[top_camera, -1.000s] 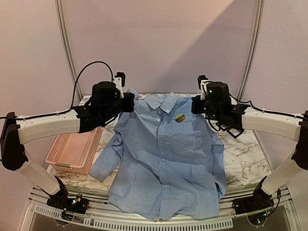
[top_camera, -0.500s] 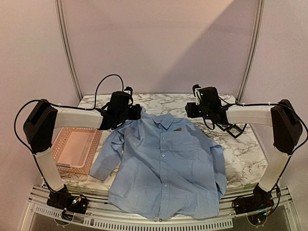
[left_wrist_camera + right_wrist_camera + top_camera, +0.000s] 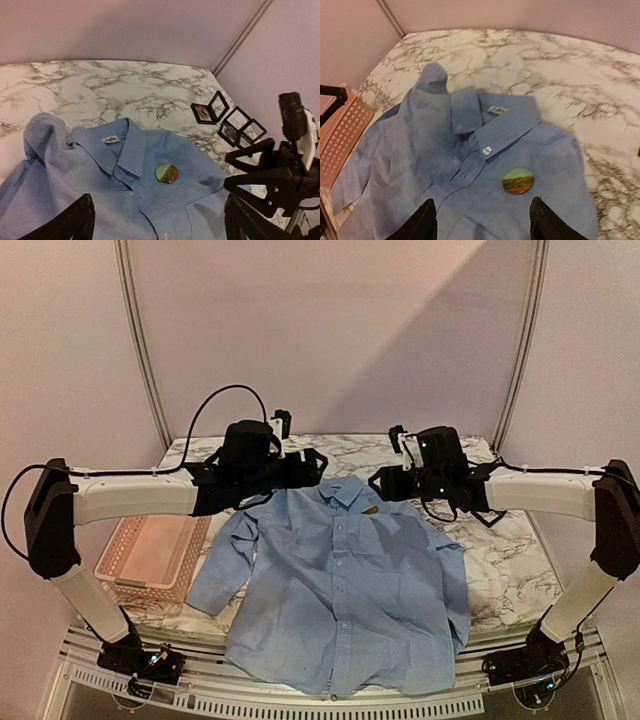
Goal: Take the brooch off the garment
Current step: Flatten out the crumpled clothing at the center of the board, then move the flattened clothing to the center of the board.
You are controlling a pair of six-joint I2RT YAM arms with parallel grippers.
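Shirt: your light blue collared shirt lies front-up on the marble table, filling the centre of the top view, with the collar at the far end and the hem reaching over the near edge
Brooch: a round green-and-orange brooch sits on the chest just below the collar; from above it lies slightly right of centre
Left gripper: your left gripper hovers above the collar area, fingers spread wide, gripping nothing
Right gripper: your right gripper hangs over the chest, fingers apart, holding nothing; the brooch shows between them, nearer the right finger
Basket: a pink plastic basket stands at the left of the top view, just beside the shirt's sleeve
Cases: small black-framed cases stand on the marble at the right of the left wrist view
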